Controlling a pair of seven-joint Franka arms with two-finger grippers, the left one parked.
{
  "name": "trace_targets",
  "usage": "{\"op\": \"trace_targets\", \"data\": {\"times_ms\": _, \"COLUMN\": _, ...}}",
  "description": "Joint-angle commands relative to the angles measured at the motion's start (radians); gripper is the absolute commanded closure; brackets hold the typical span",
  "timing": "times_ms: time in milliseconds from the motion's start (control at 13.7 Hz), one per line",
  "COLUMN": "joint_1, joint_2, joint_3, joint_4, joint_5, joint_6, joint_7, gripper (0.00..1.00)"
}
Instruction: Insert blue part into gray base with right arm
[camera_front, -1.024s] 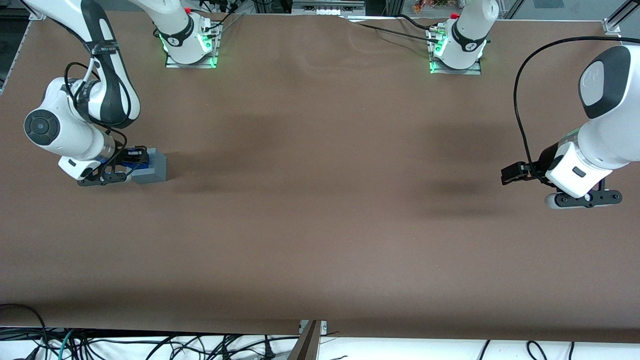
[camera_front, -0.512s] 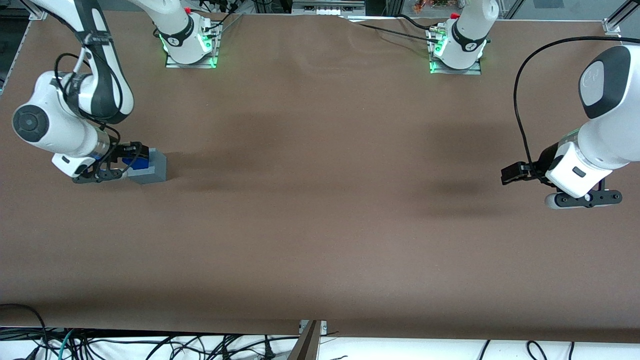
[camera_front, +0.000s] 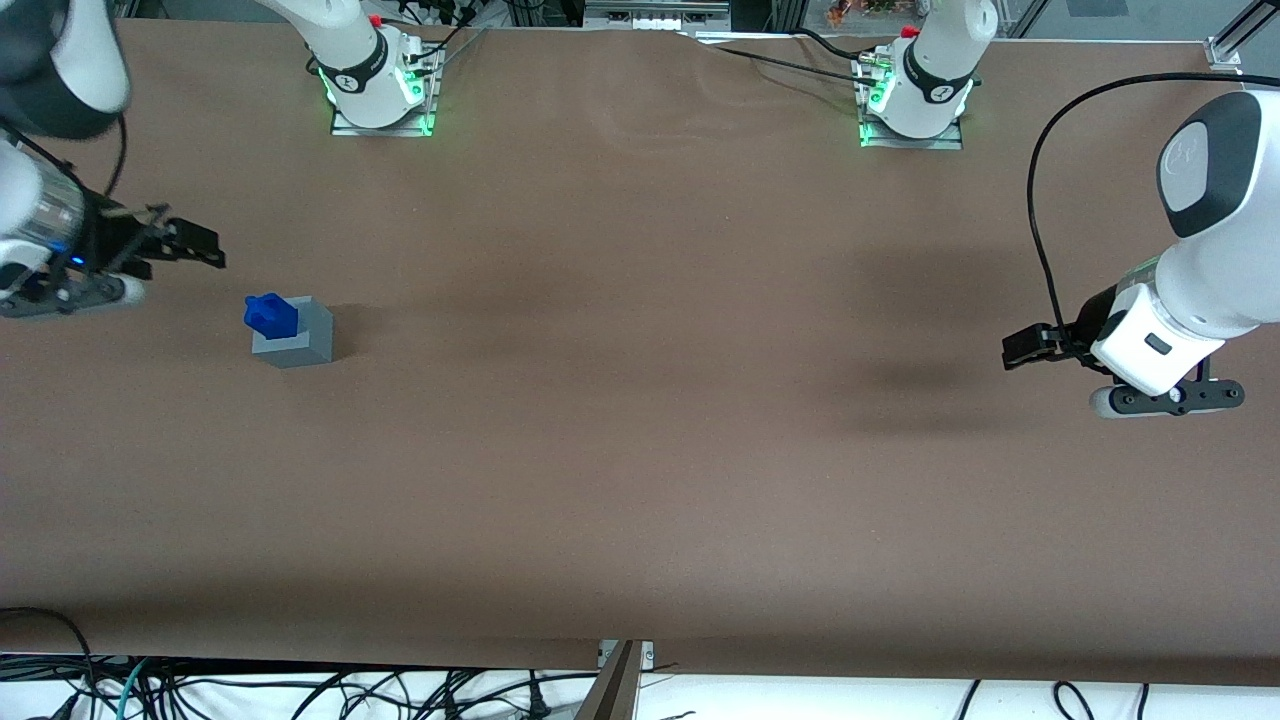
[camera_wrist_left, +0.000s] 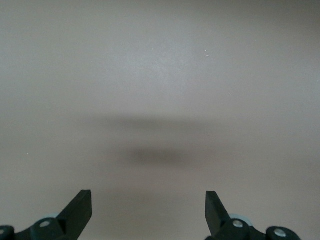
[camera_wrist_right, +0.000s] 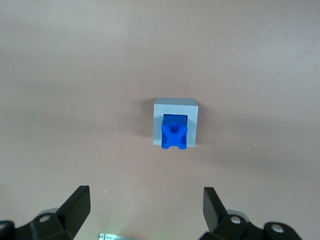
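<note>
The blue part (camera_front: 270, 313) stands in the top of the gray base (camera_front: 300, 338) on the brown table, its knob sticking up above the cube. The right wrist view shows the same from above: the blue part (camera_wrist_right: 174, 132) sits in the gray base (camera_wrist_right: 176, 107). My right gripper (camera_front: 190, 247) is open and empty. It hangs high above the table, almost straight above the base. In the right wrist view the gripper (camera_wrist_right: 146, 207) has its fingers spread wide, well apart from the parts.
The two arm mounts (camera_front: 380, 95) (camera_front: 912, 100) with green lights stand at the table's back edge. Cables (camera_front: 200, 690) hang below the table's front edge.
The gripper has let go of the blue part, opened, and risen almost straight up from the base. The blue part stays in the gray base.
</note>
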Motion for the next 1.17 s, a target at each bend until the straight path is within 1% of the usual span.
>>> {"op": "trace_targets", "data": {"times_ms": 0, "joint_1": 0.0, "joint_2": 0.024, "joint_3": 0.004, "joint_4": 0.117, "joint_5": -0.003, "joint_6": -0.13, "joint_7": -0.003, "gripper": 0.0}}
{"op": "trace_targets", "data": {"times_ms": 73, "joint_1": -0.007, "joint_2": 0.019, "joint_3": 0.021, "joint_4": 0.128, "joint_5": -0.006, "joint_6": -0.133, "joint_7": -0.003, "gripper": 0.0}}
{"op": "trace_targets", "data": {"times_ms": 146, "joint_1": -0.047, "joint_2": 0.016, "joint_3": 0.081, "joint_4": 0.128, "joint_5": -0.008, "joint_6": -0.145, "joint_7": -0.002, "gripper": 0.0}}
{"op": "trace_targets", "data": {"times_ms": 293, "joint_1": -0.233, "joint_2": 0.001, "joint_3": 0.274, "joint_4": 0.131, "joint_5": -0.012, "joint_6": -0.142, "joint_7": 0.03, "gripper": 0.0}}
{"op": "trace_targets", "data": {"times_ms": 366, "joint_1": -0.298, "joint_2": -0.015, "joint_3": 0.336, "joint_4": 0.116, "joint_5": -0.017, "joint_6": -0.13, "joint_7": 0.053, "gripper": 0.0}}
{"op": "trace_targets", "data": {"times_ms": 439, "joint_1": -0.34, "joint_2": -0.019, "joint_3": 0.361, "joint_4": 0.099, "joint_5": -0.012, "joint_6": -0.098, "joint_7": 0.066, "gripper": 0.0}}
{"op": "trace_targets", "data": {"times_ms": 512, "joint_1": -0.363, "joint_2": -0.024, "joint_3": 0.366, "joint_4": 0.09, "joint_5": -0.002, "joint_6": -0.081, "joint_7": 0.066, "gripper": 0.0}}
{"op": "trace_targets", "data": {"times_ms": 585, "joint_1": -0.365, "joint_2": -0.019, "joint_3": 0.366, "joint_4": 0.093, "joint_5": -0.003, "joint_6": -0.07, "joint_7": 0.063, "gripper": 0.0}}
{"op": "trace_targets", "data": {"times_ms": 805, "joint_1": -0.365, "joint_2": -0.027, "joint_3": 0.366, "joint_4": 0.084, "joint_5": -0.006, "joint_6": 0.069, "joint_7": 0.063, "gripper": 0.0}}
{"op": "trace_targets", "data": {"times_ms": 1098, "joint_1": -0.369, "joint_2": -0.027, "joint_3": 0.361, "joint_4": 0.082, "joint_5": -0.003, "joint_6": 0.047, "joint_7": 0.055, "gripper": 0.0}}
